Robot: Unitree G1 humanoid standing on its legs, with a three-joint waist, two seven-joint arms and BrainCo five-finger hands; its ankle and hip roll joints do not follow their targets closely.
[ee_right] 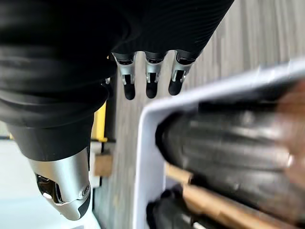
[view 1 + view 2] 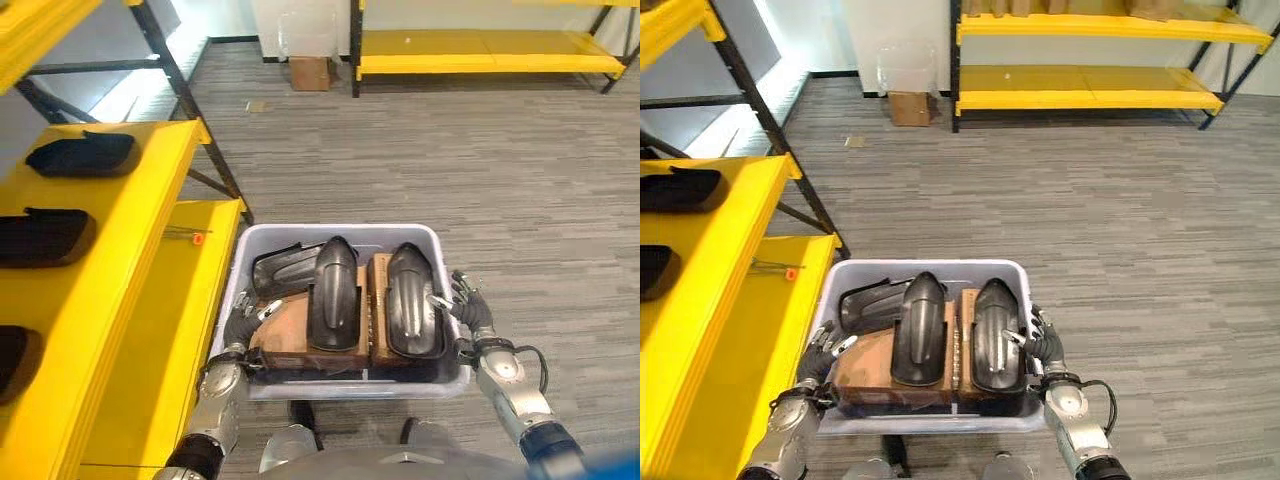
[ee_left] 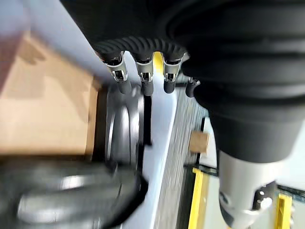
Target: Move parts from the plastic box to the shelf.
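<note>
I see a pale grey plastic box (image 2: 335,236) standing near the robot, w/ both hands moving above its sides. Left hand (image 2: 243,312) moves above the box's left wall, fingers (image 3: 123,80) fairly straight along the wall, thumb reaching over the rim; not curled round anything. Right hand (image 2: 468,305) is moving above the right wall, fingers (image 1: 150,80) straight and relaxed outside the rim, thumb reaching over the edge twd the contents.

Box contents: three black moulded plastic parts. One long part (image 2: 333,292) lies centre, a second long part (image 2: 413,298) right beside it, a third flatter part (image 2: 286,267) at far left, partly under the centre one. All rest on brown cardboard pieces (image 2: 285,328) in the box bottom.

Left of the box stands a yellow metal shelf (image 2: 150,180) w/ black uprights. Its upper tier holds similar black parts (image 2: 82,155) in a row. Far across the grey floor: a small cardboard carton (image 2: 310,72) and another yellow rack (image 2: 490,52).
</note>
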